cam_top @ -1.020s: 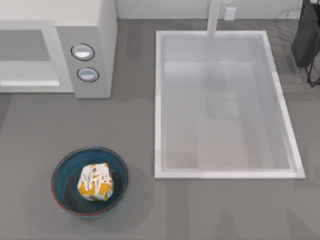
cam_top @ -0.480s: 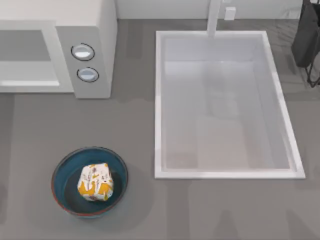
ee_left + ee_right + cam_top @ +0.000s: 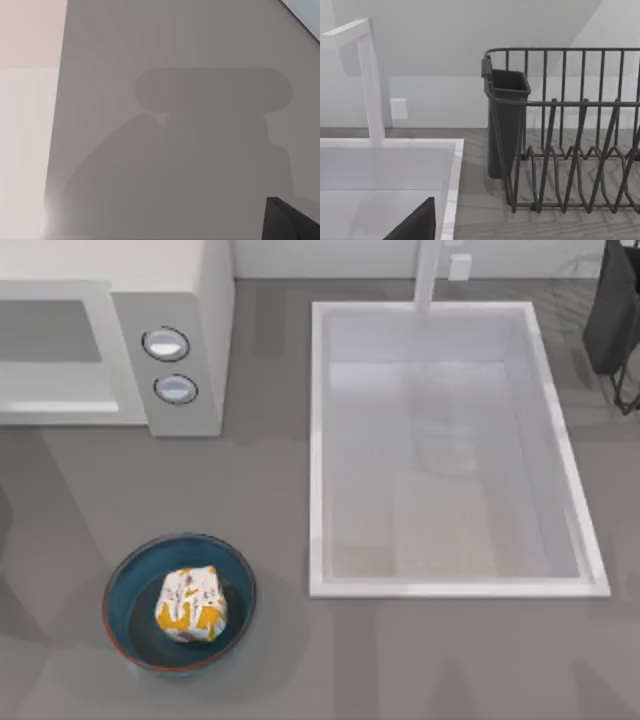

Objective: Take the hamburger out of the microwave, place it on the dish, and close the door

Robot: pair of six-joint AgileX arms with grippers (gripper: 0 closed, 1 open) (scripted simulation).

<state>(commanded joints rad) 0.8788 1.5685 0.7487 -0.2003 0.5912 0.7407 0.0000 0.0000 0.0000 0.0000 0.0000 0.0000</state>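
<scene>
Sitting in the dish, the hamburger is seen; the door appears open; end-effector states cannot be told.

Left arm: a black, angular piece of the left claw enters the left wrist view at one corner. This wrist points down at the flat grey worktop, where the arm casts a broad shadow with a bar-shaped head.

Right arm: a black wedge of the right claw enters the right wrist view at the frame edge. This wrist is held roughly level, looking across the worktop.
</scene>
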